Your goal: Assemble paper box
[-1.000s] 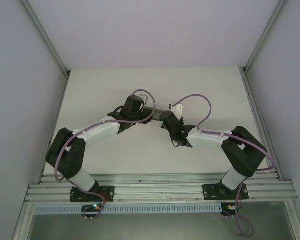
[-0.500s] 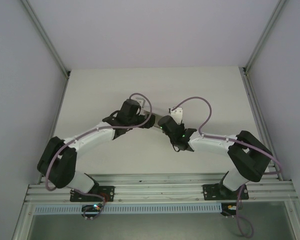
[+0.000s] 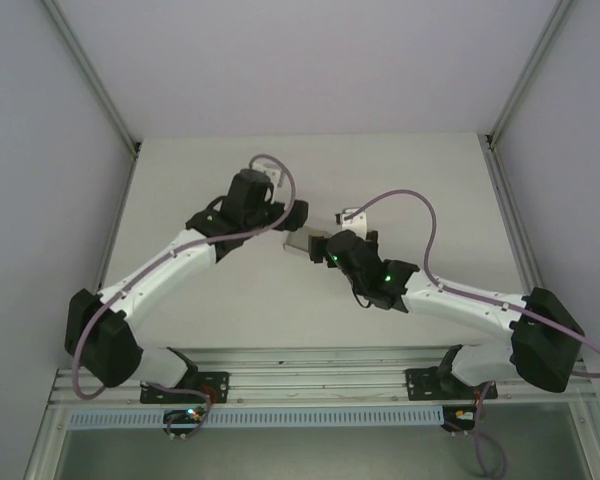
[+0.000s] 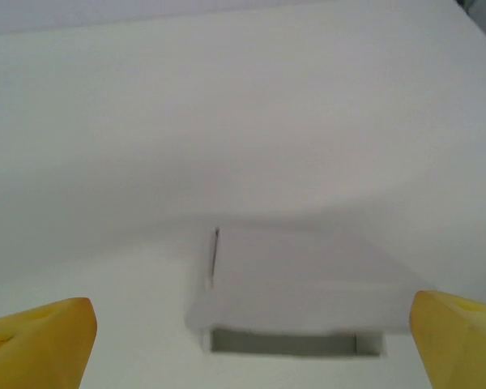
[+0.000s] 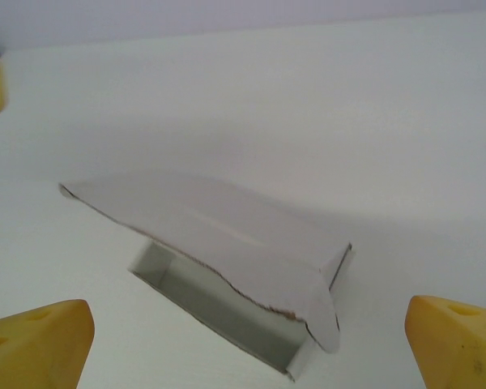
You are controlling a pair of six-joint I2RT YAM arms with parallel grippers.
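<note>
The paper box (image 3: 298, 241) is a small low white card box resting on the table between the two arms. Its lid flap stands half raised over the open tray in the right wrist view (image 5: 219, 231). From the left wrist the paper box (image 4: 300, 275) shows its lid top and a dark gap under it. My left gripper (image 3: 285, 216) hangs just behind-left of the box, open, yellow fingertips (image 4: 61, 328) spread wide and touching nothing. My right gripper (image 3: 325, 247) sits at the box's right, open, fingertips (image 5: 449, 332) well clear of the card.
The pale table top (image 3: 400, 180) stretches behind and to both sides of the box. Grey walls close in the left, right and far sides. An aluminium rail (image 3: 320, 365) with both arm bases runs along the near edge.
Both grippers have opened and let go of the box. The left wrist drew back and left, the right arm rose. The box now shows between them.
</note>
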